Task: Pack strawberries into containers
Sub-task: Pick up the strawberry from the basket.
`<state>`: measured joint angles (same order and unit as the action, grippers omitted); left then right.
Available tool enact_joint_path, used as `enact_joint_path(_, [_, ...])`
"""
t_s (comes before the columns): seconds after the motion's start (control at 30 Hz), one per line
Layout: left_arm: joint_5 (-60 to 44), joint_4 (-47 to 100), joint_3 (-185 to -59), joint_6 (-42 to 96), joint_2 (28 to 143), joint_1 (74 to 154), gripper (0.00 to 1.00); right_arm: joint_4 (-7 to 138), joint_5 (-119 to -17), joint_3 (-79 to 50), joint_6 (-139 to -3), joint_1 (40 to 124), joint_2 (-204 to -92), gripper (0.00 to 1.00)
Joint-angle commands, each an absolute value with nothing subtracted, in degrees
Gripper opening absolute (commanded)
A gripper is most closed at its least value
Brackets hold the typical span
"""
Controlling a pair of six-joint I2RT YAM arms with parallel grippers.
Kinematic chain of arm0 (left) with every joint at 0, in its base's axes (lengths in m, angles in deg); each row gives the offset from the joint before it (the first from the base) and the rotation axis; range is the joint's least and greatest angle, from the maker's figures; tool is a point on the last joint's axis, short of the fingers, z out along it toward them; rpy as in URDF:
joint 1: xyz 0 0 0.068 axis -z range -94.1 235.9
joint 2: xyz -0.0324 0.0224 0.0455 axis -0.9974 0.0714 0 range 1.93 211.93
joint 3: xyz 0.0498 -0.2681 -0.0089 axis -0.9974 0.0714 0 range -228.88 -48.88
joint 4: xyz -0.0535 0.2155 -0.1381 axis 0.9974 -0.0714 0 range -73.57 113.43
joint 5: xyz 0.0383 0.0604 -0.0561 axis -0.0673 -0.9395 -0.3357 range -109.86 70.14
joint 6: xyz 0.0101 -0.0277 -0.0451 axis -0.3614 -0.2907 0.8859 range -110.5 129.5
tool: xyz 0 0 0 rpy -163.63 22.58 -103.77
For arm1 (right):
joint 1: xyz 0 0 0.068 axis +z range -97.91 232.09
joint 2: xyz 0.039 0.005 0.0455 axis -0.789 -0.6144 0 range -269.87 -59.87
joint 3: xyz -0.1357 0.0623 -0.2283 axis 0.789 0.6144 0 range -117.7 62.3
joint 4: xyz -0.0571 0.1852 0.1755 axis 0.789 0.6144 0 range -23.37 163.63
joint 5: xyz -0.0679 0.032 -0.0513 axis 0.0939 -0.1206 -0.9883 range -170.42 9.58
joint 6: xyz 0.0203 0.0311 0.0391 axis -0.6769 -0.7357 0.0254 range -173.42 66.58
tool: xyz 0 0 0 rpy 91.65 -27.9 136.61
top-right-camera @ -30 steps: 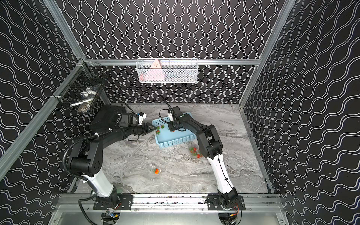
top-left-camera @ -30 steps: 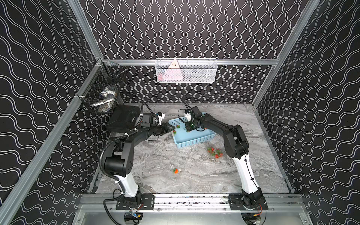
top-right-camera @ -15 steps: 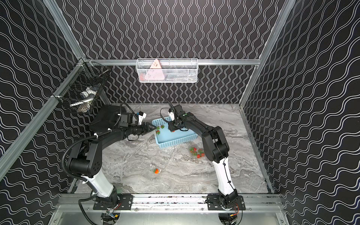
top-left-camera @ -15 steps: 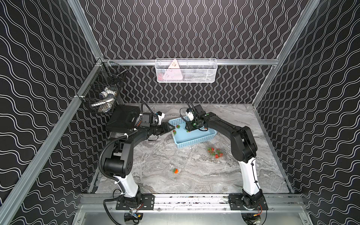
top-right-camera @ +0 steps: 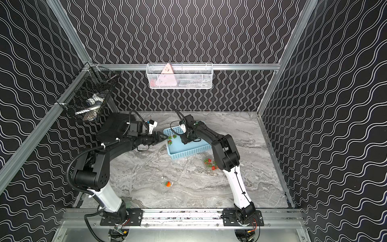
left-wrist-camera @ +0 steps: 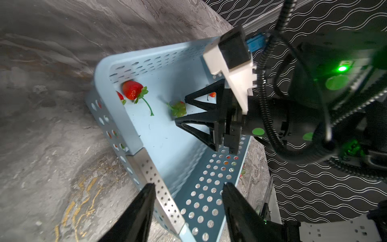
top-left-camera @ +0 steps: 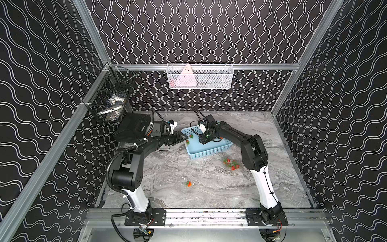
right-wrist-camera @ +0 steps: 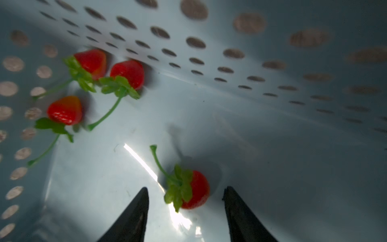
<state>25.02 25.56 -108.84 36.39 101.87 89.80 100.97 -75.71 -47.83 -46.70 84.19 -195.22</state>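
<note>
A light-blue perforated basket holds several strawberries; three huddle against its wall. My right gripper is inside it, open, with one strawberry lying on the floor between its fingertips. My left gripper is half open across the basket's near corner, a finger outside each wall. In both top views a cluster of strawberries sits in a faint clear container on the right. A single strawberry sits in another at front middle.
A black box stands at the back left under a black wire basket hung on the left rail. A white mesh basket hangs on the back wall. The right arm's elbow looms over the right container.
The right gripper's jaws have opened inside the basket, and that arm's elbow has swung to the right and back. The left arm and the basket have not moved.
</note>
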Motion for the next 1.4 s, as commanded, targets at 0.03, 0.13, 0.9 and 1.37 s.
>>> enact_joint_path(0.03, [25.7,25.0,-109.3,34.9,101.8,89.7,0.57,102.0,-78.9,-47.6,-44.3,84.8,-196.1,0.58])
enact_joint_path(0.13, [25.8,25.4,-109.3,35.1,102.0,89.6,0.57,101.4,-79.7,-47.2,-44.2,84.8,-196.5,0.56])
enact_joint_path(0.9, [25.7,25.3,-109.3,35.1,101.4,89.6,0.57,101.2,-80.5,-47.6,-45.2,85.3,-193.1,0.17])
enact_joint_path(1.37, [26.0,25.7,-109.0,35.4,100.6,89.6,0.57,103.0,-75.8,-44.9,-49.3,85.4,-182.8,0.17])
